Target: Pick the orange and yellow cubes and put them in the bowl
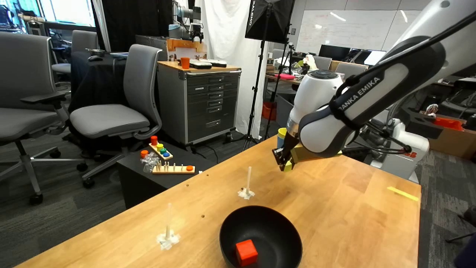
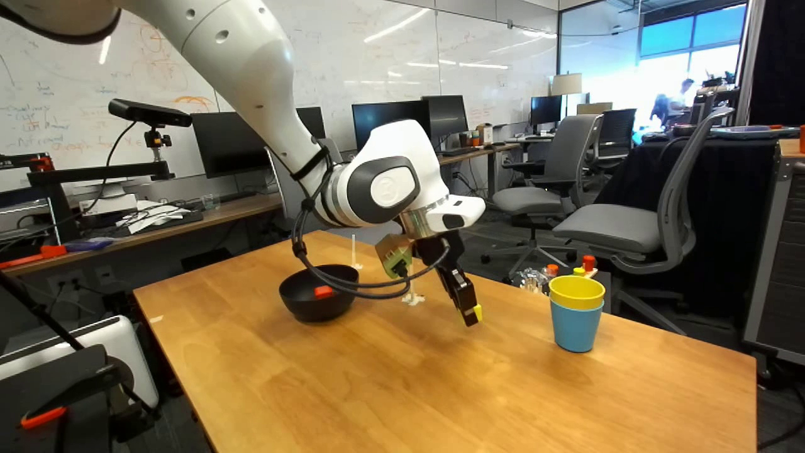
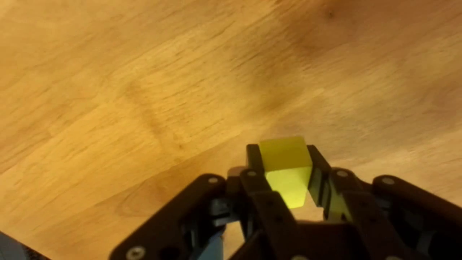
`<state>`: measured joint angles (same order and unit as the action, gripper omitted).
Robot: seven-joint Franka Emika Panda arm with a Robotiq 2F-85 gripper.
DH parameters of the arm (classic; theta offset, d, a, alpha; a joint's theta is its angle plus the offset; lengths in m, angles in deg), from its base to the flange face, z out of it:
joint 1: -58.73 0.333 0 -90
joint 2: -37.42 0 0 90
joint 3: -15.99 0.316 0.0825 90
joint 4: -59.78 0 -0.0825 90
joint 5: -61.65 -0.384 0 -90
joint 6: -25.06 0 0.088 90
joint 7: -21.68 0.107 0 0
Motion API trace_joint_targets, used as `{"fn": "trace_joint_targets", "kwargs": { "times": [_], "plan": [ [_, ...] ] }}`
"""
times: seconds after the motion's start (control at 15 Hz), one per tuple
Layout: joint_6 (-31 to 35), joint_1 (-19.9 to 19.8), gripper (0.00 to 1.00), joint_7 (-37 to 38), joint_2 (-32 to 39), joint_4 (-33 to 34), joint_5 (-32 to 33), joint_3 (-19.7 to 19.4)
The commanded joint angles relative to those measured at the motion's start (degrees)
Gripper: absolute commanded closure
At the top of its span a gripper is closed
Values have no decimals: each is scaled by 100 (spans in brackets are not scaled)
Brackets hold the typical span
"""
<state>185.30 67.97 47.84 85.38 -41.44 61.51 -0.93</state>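
Between the round black bowl (image 1: 274, 234) holding the orange-red cube (image 1: 246, 252) and stacked yellow-and-blue cups (image 2: 576, 318), I see the end effector (image 3: 284, 160) pinching the tilted bright-yellow cube (image 3: 289, 182) near an edge of the wooden bench (image 2: 440, 390).

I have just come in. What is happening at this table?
A Franka arm is handling the yellow cube: its gripper is closed on it, over the wooden table. The orange-red cube already lies inside the black bowl. The yellow cube is not yet there, so placing it is probably next.
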Motion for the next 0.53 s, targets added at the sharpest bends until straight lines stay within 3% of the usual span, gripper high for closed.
{"fn": "trace_joint_targets", "kwargs": {
  "times": [0.0,0.27,0.47],
  "plan": [
    [95,211,92,-126,-1000,-942,85,-33],
    [-161,307,92,-147,-1824,-1434,155,25],
    [-438,180,92,-248,-2371,-1686,116,337]
  ]
}}
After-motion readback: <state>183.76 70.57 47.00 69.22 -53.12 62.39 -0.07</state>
